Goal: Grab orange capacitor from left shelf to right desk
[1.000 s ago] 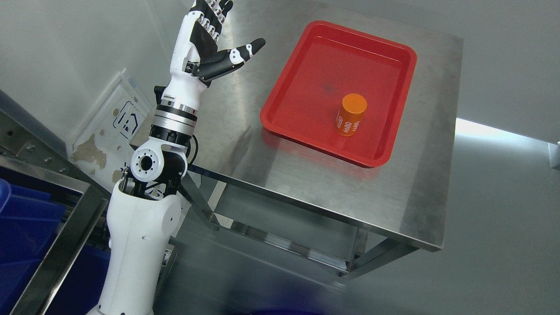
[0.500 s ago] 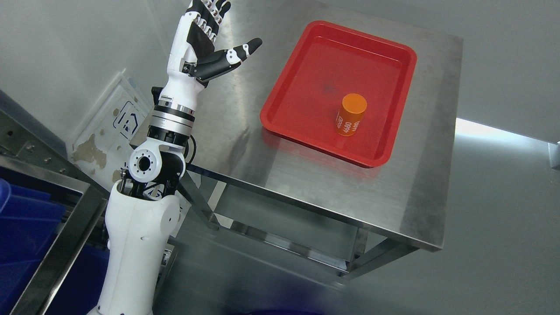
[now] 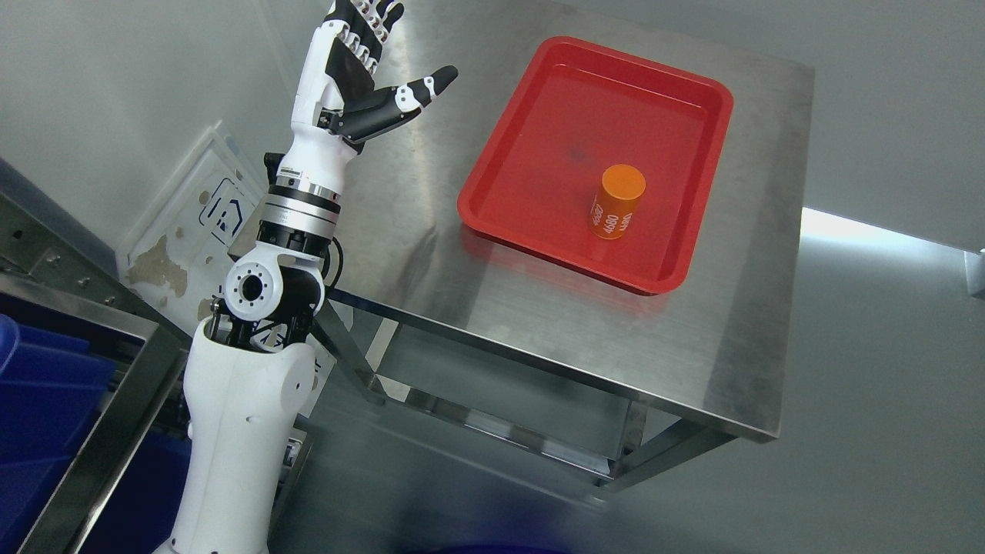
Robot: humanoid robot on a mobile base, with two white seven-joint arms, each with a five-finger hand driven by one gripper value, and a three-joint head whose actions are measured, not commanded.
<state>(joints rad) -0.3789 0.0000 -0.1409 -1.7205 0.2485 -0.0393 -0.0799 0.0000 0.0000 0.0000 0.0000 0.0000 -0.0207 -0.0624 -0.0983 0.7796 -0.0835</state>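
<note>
Orange capacitor (image 3: pixel 618 201) (white print, unreadable) upright in red tray (image 3: pixel 531 131).

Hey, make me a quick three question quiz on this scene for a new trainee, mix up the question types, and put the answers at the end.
1. True or false: the left hand holds the orange capacitor.
2. The capacitor stands: A) in the red tray; B) on the bare steel desk; C) in the blue bin.
3. Fill in: the capacitor stands ____, not tipped over.

Key: 1 false; 2 A; 3 upright.
</note>
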